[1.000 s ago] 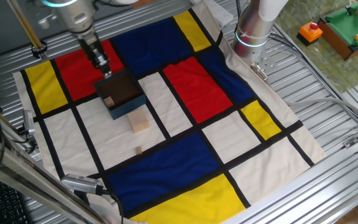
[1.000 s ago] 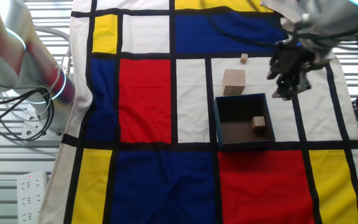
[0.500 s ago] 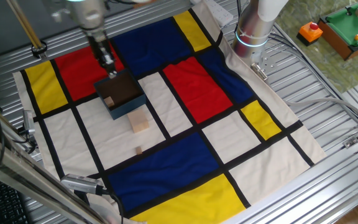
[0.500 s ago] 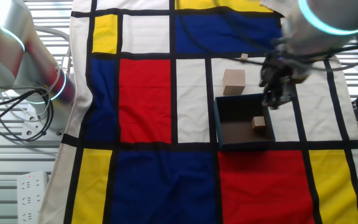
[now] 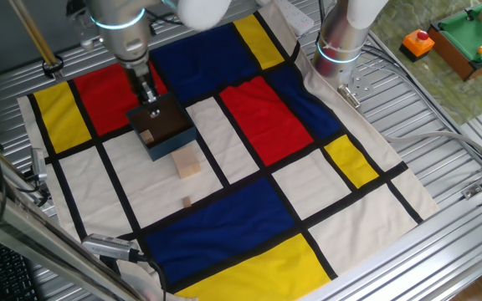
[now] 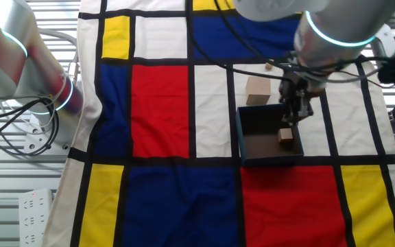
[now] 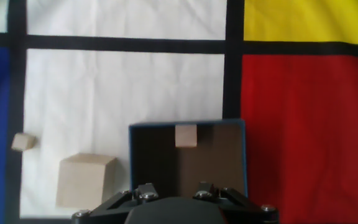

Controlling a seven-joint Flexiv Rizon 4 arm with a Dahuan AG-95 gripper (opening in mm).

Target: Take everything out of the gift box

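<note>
The gift box (image 5: 171, 144), blue-grey outside and dark brown inside, sits on the checked cloth. It also shows in the other fixed view (image 6: 273, 161) and in the hand view (image 7: 213, 158). A small tan block (image 5: 146, 135) (image 6: 285, 135) (image 7: 186, 135) lies inside it. A pale beige cube (image 5: 189, 164) (image 6: 257, 90) (image 7: 84, 180) stands on the cloth just outside the box. My gripper (image 5: 151, 99) (image 6: 295, 116) hangs over the box's edge, well above the tan block, open and empty. Only its finger bases (image 7: 174, 194) show in the hand view.
A tiny wooden block (image 5: 187, 201) (image 6: 269, 64) (image 7: 22, 142) lies on white cloth beyond the cube. A second arm's base (image 5: 341, 38) (image 6: 19, 68) stands at the cloth's edge. A green-topped toy table (image 5: 467, 33) and an orange object (image 5: 417, 42) sit far off.
My gripper has moved from beside the box to over its edge and come lower toward the tan block. The blocks and the box have not moved.
</note>
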